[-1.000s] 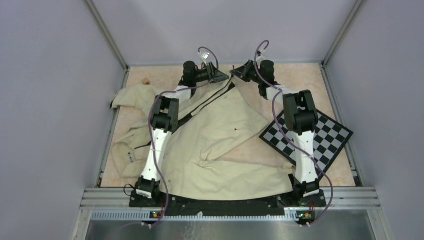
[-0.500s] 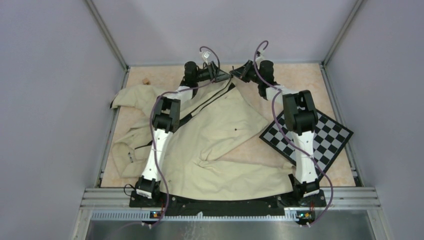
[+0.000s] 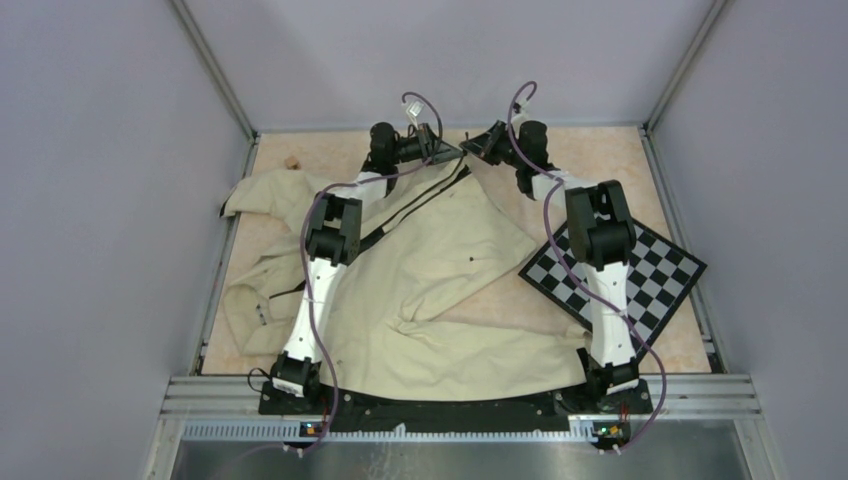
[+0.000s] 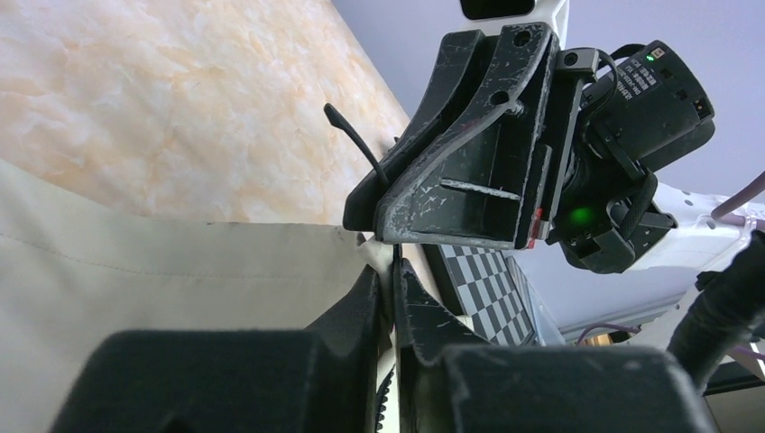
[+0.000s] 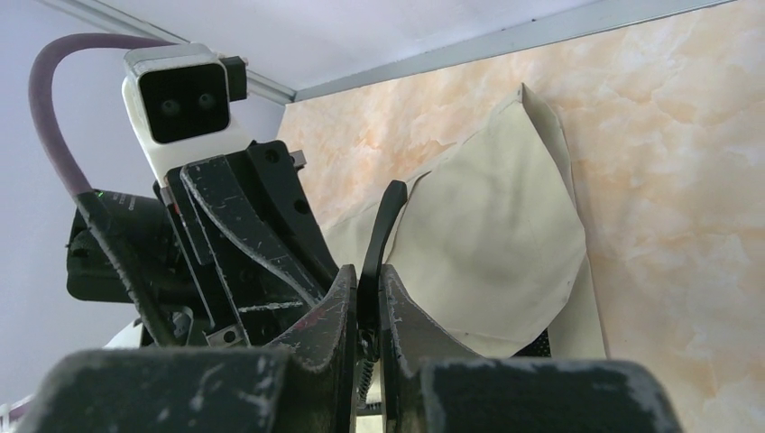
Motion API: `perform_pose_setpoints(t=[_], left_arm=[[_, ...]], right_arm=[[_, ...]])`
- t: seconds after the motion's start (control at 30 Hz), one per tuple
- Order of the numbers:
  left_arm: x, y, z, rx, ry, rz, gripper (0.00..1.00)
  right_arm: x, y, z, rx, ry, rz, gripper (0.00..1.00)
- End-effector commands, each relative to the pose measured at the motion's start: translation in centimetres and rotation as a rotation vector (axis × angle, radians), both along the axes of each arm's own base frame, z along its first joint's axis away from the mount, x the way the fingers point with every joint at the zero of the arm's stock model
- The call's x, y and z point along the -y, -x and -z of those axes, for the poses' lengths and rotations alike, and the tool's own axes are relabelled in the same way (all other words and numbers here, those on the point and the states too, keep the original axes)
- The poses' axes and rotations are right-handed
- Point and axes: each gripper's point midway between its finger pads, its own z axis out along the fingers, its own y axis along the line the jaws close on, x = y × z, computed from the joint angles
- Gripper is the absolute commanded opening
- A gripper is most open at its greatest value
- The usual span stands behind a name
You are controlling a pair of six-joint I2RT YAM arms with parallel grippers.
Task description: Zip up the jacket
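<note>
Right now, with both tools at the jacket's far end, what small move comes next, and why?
Probably a short opening of the right tool to take a new grip, while the left tool stays closed and holds still. The left tool looks closed on a thin dark piece, and the right tool pinches the black strip at the far end of the jacket.

Top external camera: fixed high above the near edge of the desk [image 3: 620, 160], looking down over its whole surface. Left wrist camera: close behind the left claw [image 4: 394, 280], aimed low across the jacket [image 4: 135, 271] at the right claw [image 4: 372, 221]. Right wrist camera: the reverse, equally close. All three share the jacket's far edge.
</note>
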Motion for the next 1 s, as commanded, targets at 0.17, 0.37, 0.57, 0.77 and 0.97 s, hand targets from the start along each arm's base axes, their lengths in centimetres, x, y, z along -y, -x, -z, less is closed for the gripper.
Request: perform_pose_setpoints(t=[0.17, 0.37, 0.57, 0.77, 0.97], left_arm=[[0.0, -0.1, -1.2, 0.064, 0.014, -0.001, 0.00], [-0.8, -0.5, 0.2, -0.016, 0.018, -0.030, 0.00], [-1.4, -1.1, 0.7, -0.062, 0.030, -0.062, 0.00], [-1.5, -1.3, 1.2, -0.084, 0.037, -0.072, 0.00], [-1.5, -1.2, 1.1, -0.082, 0.041, -0.065, 0.00]], right_arm=[[0.3, -0.2, -2.3, 0.043, 0.145, -0.002, 0.26], [4.1, -0.6, -1.5, -0.076, 0.191, -0.033, 0.48], [7.2, 3.2, 0.0, -0.034, 0.259, -0.041, 0.67], [6.2, 5.6, 2.7, 0.003, 0.257, -0.169, 0.63], [5.3, 5.1, 3.8, 0.022, 0.204, -0.221, 0.44]])
